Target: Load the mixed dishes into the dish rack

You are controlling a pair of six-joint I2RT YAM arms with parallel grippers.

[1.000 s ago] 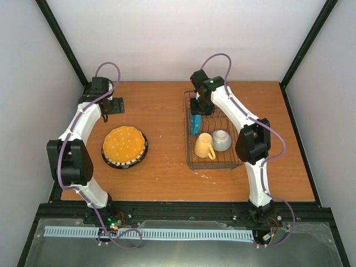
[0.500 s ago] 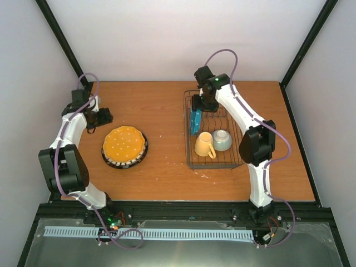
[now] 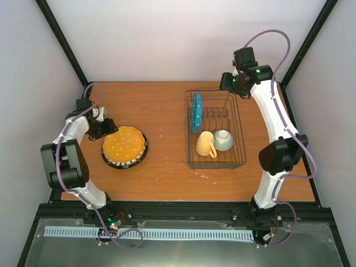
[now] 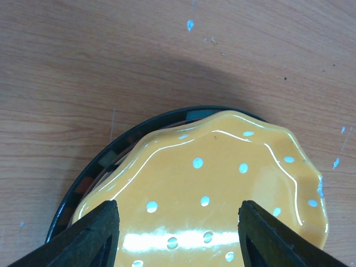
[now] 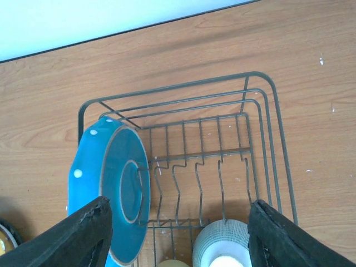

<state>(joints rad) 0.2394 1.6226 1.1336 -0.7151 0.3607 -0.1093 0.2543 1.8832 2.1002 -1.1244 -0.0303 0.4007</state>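
Two plates at the least lie stacked on the left of the bench [image 3: 161, 105]: the orange dotted plate [image 3: 124, 143] on top and a dark-rimmed plate [image 3: 118, 163] showing under its edge. How many lie below cannot be told. The left hand [image 3: 104, 128] sits low at the stack's far-left edge, its fingers [image 4: 92, 233] partly open. In the left wrist view the two fingers frame the orange plate's glossy, wavy-edged face, which fills the space between them. Whether either finger touches the plate cannot be told. A checked dark rim curves out from under the orange plate on the bench side.

Well apart to the right, the dish rack [image 3: 242, 146] sits on the bench. The teal dotted plate [image 3: 195, 111] stands on edge in a slot along the rack's left side, toward its far end. The pale yellow mug [image 3: 204, 146] rests at the rack's near end, with the small pale green bowl [image 3: 222, 139] just beside it on the right. The right hand [image 3: 227, 83] hangs high over the rack's far right corner, its fingers apart and gripping nothing. From its wrist camera the teal plate shows at lower left and the bowl at the bottom edge, with upright wire slots between them.
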